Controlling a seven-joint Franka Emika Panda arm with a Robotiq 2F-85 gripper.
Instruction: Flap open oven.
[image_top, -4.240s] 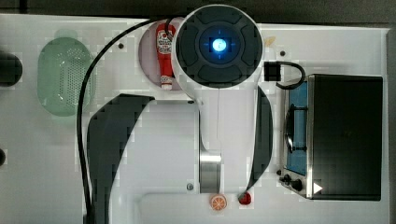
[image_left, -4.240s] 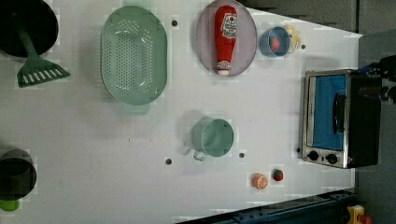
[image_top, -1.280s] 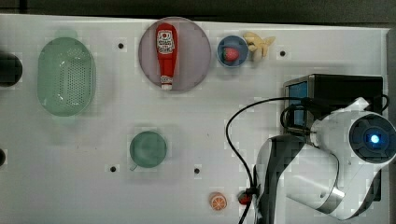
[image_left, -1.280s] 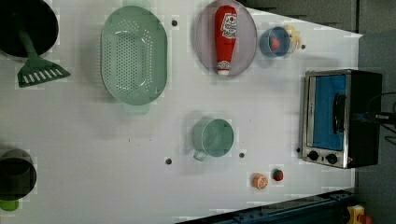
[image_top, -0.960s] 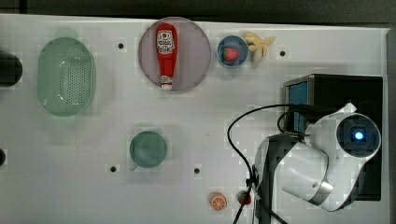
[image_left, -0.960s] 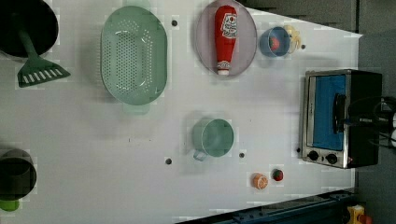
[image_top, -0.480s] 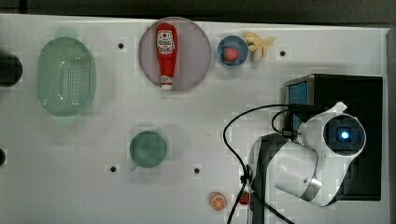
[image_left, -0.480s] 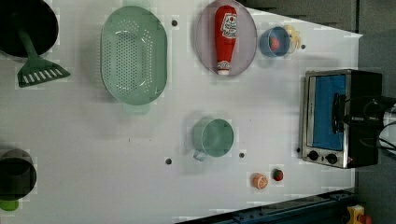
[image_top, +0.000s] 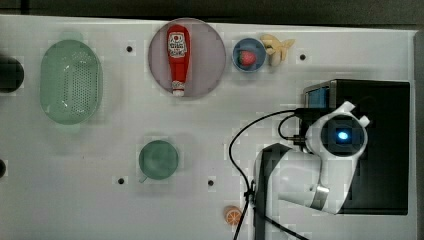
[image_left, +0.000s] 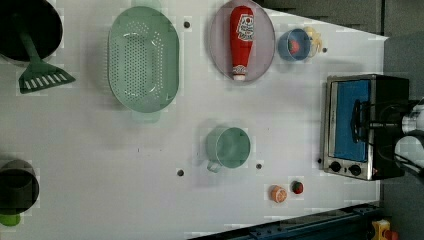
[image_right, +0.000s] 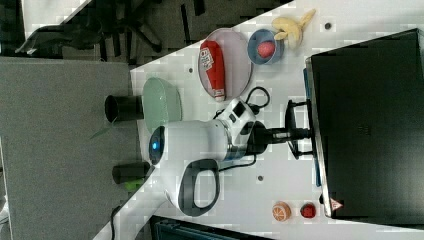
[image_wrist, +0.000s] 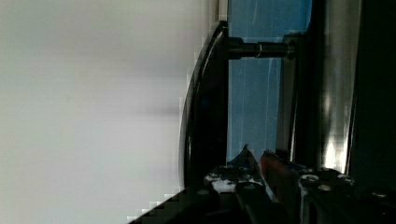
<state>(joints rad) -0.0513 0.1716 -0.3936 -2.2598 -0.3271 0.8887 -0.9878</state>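
The oven (image_left: 350, 125) stands at the left view's right, its blue glass door slightly ajar, tipped a little out from the silver frame. Its dark bar handle (image_right: 290, 134) stands off the door on two posts. My gripper (image_right: 301, 134) reaches in at the handle's middle. In the wrist view the fingertips (image_wrist: 245, 156) lie close together with nothing between them, in the gap between the handle (image_wrist: 205, 107) and the glass (image_wrist: 252, 93). From above, my white arm (image_top: 320, 170) covers most of the oven's front, leaving a strip of blue glass (image_top: 317, 97).
A toy orange slice (image_left: 277, 194) and a small red fruit (image_left: 297, 187) lie just before the oven's knobs. A green mug (image_left: 230, 147), a green colander (image_left: 144, 60), a ketchup bottle on a plate (image_left: 241, 40) and a blue bowl (image_left: 295, 45) sit further off. My black cable (image_top: 240, 145) loops over the table.
My arm has drifted toward the top view's left, over the oven's front edge, and the gripper has come in at the handle. The door has just begun to open.
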